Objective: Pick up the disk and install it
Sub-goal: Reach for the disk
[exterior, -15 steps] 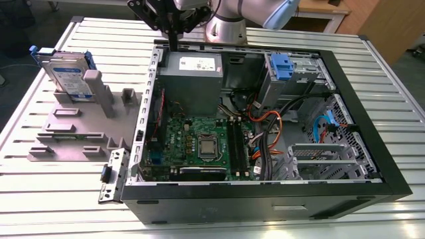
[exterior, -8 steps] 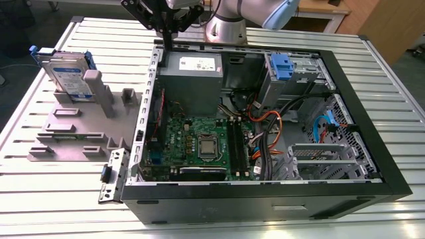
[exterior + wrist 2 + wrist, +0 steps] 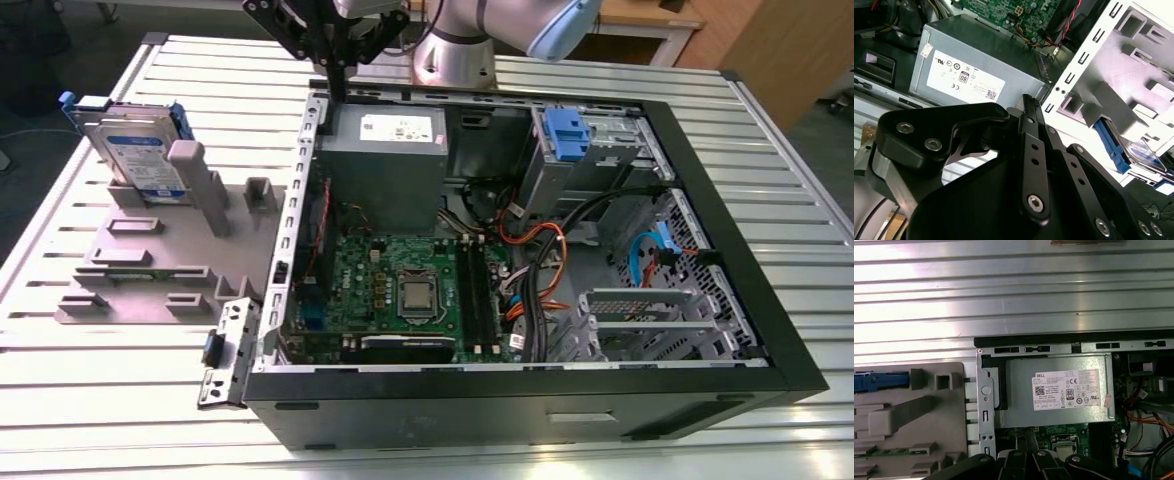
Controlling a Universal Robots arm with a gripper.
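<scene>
Gripper [image 3: 336, 88] hangs over the rear edge of the open computer case [image 3: 534, 390], just above the grey power supply [image 3: 384, 150]. Fingers pressed together, tips meeting in a single point, nothing between them. The second wrist view agrees: the black finger links converge to one tip [image 3: 1026, 100] with the power supply [image 3: 969, 75] beneath. Silver arm [image 3: 494, 30] rises behind the case at the far side of the table [image 3: 107, 400].

Disk [image 3: 134, 150] is well apart from the gripper, toward the exterior view's left. It stands upright on edge in the grey stepped fixture [image 3: 147, 250], label facing out, blue carrier frame around its edges. Nothing touches it. In the second wrist view the disk [image 3: 1139, 150] shows past the case's perforated wall, seated in the fixture [image 3: 1134, 75]. In the first wrist view only a strip of its blue frame [image 3: 879, 382] is seen against the fixture [image 3: 909, 410].

Case lies on its side on the slatted metal table, side panel off. Green motherboard [image 3: 400, 290] is exposed in the middle, with orange and black cables toward the exterior view's right. A blue bracket [image 3: 566, 135] sits on the metal drive bay [image 3: 614, 150] at the case's far corner, beside the power supply. First wrist view looks down on the power supply [image 3: 1059, 392] and the case's rear rim.
</scene>
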